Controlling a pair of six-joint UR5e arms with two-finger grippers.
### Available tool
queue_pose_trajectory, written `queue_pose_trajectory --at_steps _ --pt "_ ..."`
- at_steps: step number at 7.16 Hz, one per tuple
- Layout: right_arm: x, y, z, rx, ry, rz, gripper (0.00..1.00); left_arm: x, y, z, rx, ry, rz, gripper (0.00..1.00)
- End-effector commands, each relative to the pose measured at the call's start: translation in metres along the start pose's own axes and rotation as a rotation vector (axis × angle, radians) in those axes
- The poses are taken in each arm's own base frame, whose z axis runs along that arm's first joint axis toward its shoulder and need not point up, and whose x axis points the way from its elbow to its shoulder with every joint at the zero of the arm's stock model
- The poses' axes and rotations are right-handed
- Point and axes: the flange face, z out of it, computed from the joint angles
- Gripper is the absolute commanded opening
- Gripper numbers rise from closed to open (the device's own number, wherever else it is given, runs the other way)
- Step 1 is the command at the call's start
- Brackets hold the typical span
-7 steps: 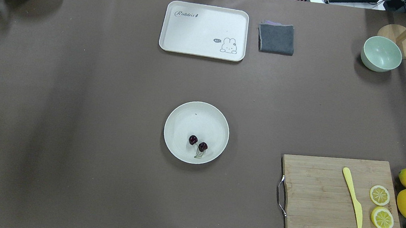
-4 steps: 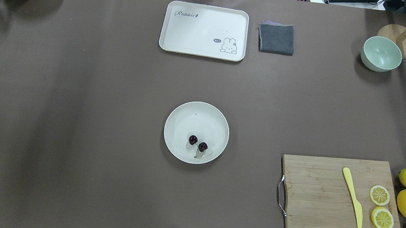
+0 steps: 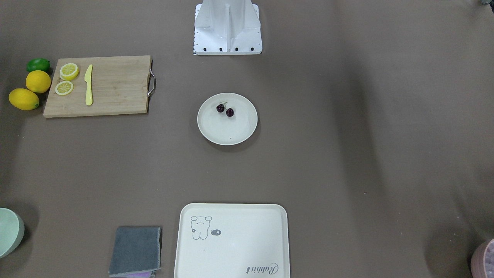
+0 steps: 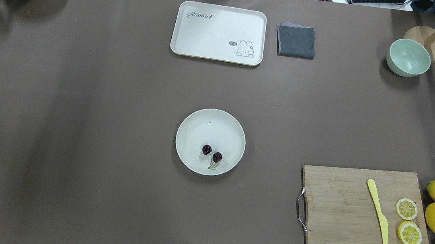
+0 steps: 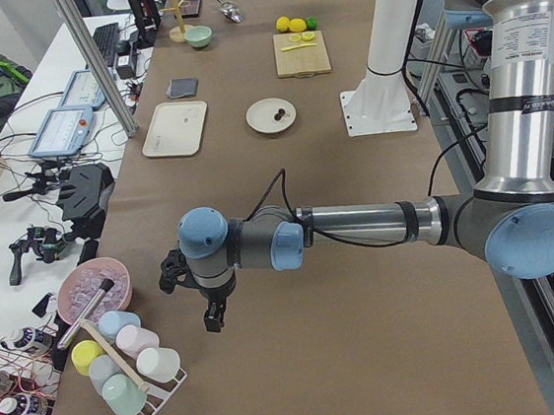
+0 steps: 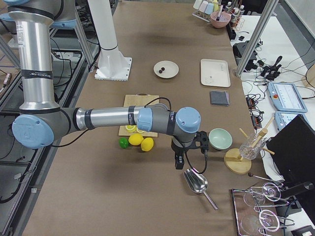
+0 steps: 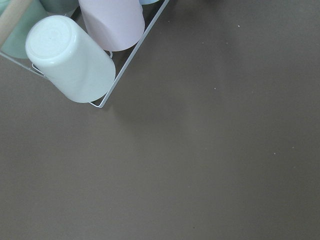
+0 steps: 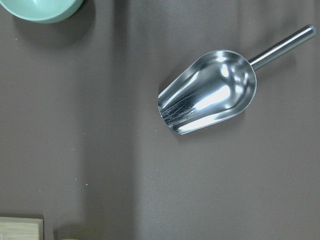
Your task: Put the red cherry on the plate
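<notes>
Exterior left, red cherry [image 5: 279, 118] well beyond fingers [image 5: 212, 319]

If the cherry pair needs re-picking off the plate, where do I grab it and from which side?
Probably one of the two round fruits of the red cherry, taken from straight above and pinched across its width. The stem looks thin and lies flat on the plate, and the plate's raised rim stands in the way of a side approach.

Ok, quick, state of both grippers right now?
Left gripper: empty; cannot tell if open or closed, shown only from the side.
Right gripper: empty; cannot tell if open or closed, shown only from the side.
</notes>
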Motion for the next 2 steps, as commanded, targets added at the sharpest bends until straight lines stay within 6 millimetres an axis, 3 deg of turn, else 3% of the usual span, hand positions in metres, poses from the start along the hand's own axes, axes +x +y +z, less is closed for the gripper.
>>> queue_pose_trajectory --at_steps 1,2 --pt "-0.0005 -0.0001 -0.0003 0.001 -0.001 -0.001 1.00 0.0002 0.0000 -0.0002 0.000 0.000 -0.001 0.98" --pt "-0.0005 -0.0001 -0.0003 0.001 -0.001 -0.001 1.00 0.0006 -0.0009 -0.0007 0.002 0.000 0.000 0.98"
